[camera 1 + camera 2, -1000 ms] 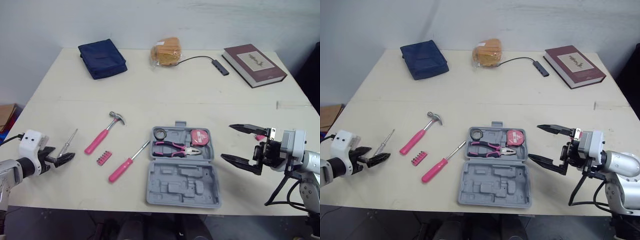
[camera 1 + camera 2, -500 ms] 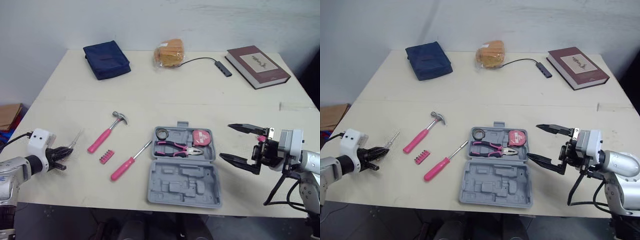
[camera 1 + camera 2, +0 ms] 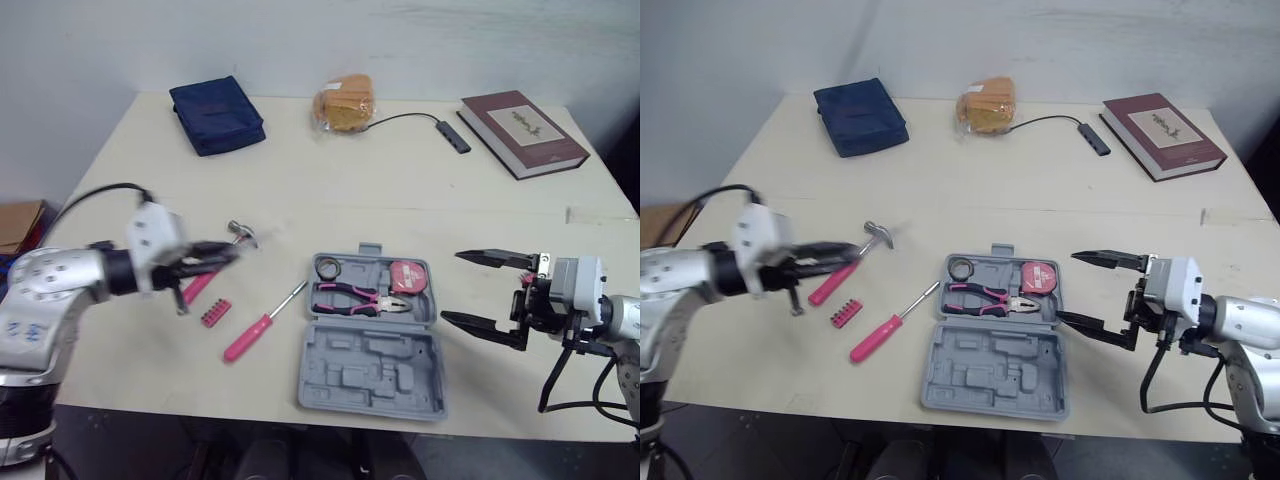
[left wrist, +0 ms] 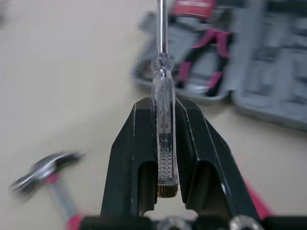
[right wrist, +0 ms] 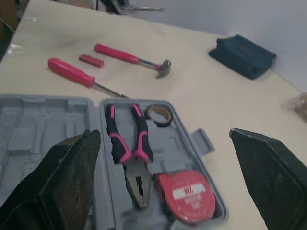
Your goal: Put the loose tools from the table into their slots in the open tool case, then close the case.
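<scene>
Right now the left gripper (image 4: 163,108) is clamped on the clear-handled screwdriver (image 4: 162,76). Its black fingers pinch the butt half of the handle, and the bare shaft pokes out ahead toward the open tool case (image 3: 340,365). The gripper hangs over the hammer (image 5: 125,55), between the case and the desk's (image 3: 400,170) left edge. The case lies near the middle of the front edge with pliers (image 3: 355,297) and a tape measure (image 3: 408,277) already seated. The pink screwdriver (image 3: 262,325) and the bit holder (image 3: 214,313) lie loose just left of it. The right gripper (image 3: 453,287) waits beside the case's right side, fingers spread wide and holding nothing.

The main risk, as I judge it, is the long lever ahead of the grip. A slick, narrow handle held that far back could swivel between the pads. Then the tip may snag the case rim or the pliers rather than drop into its slot. A push there could also slide the light case toward the front edge, since nothing braces it.
</scene>
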Robot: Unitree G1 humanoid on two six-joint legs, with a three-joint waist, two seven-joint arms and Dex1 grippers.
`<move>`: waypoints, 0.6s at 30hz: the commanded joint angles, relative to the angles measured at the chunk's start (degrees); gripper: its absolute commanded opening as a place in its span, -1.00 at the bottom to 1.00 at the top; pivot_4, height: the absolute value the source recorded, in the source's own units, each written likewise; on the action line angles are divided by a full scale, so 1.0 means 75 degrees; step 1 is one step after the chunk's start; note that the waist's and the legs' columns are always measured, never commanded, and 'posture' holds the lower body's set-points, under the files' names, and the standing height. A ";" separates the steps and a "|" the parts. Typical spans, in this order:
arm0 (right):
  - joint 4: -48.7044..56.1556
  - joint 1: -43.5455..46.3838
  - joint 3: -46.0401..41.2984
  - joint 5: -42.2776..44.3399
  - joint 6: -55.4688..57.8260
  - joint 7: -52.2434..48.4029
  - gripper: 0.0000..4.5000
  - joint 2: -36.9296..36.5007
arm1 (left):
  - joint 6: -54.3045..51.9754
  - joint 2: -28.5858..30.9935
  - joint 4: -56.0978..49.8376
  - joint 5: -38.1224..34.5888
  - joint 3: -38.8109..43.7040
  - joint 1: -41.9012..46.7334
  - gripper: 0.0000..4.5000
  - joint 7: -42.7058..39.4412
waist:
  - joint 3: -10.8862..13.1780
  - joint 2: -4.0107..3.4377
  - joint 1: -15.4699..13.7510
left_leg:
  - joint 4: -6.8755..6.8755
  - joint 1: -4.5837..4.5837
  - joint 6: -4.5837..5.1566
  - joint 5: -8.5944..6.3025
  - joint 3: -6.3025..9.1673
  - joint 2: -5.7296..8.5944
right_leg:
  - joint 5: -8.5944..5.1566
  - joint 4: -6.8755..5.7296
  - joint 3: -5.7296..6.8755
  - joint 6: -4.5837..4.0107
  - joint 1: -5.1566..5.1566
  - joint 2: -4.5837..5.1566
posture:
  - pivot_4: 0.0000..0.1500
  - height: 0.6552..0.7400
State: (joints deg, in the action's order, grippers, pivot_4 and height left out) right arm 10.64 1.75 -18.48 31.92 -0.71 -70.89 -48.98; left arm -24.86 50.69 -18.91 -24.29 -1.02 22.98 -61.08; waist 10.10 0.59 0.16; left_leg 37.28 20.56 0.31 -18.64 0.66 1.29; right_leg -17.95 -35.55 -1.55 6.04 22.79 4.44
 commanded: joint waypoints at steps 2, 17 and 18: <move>-0.0258 -0.0002 -0.0319 -0.0030 -0.0293 -0.0293 1.00 -0.0211 | -0.0540 -0.0399 -0.0445 0.0715 -0.1654 0.1492 -0.98 -0.0270 | 0.0005 0.0008 -0.0009 | 0.0013 0.0001 0.0006 -0.0002 0.0001 0.0000 | 0.0001 -0.0013 0.0002 0.0002 -0.0001 -0.0009 | 1.00 1.00; 0.0439 -0.1568 -0.0633 -0.0036 -0.0542 -0.0156 1.00 0.0204 | -0.1773 -0.2042 -0.0070 0.2998 -0.4670 0.2880 -0.98 -0.0045 | 0.0012 0.0018 -0.0004 | 0.0088 -0.0004 0.0037 -0.0012 -0.0026 -0.0019 | 0.0006 -0.0049 -0.0054 0.0014 -0.0013 -0.0054 | 1.00 1.00; 0.0449 -0.1636 -0.0664 -0.0023 -0.0567 -0.0153 1.00 0.0211 | -0.1913 -0.2020 -0.0145 0.3001 -0.4678 0.2856 -0.98 -0.0077 | 0.0012 0.0018 -0.0005 | 0.0088 -0.0005 0.0037 -0.0012 -0.0025 -0.0020 | 0.0006 -0.0050 -0.0054 0.0014 -0.0013 -0.0055 | 1.00 1.00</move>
State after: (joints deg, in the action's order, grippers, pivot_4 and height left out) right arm 12.34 -10.13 -21.01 31.36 -3.82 -72.16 -47.50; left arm -37.61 35.02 -17.55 -2.54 -36.38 44.41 -61.67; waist 10.19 0.73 0.12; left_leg 37.93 20.52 0.58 -18.73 0.50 1.13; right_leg -17.90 -35.93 -1.94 6.14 22.69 4.02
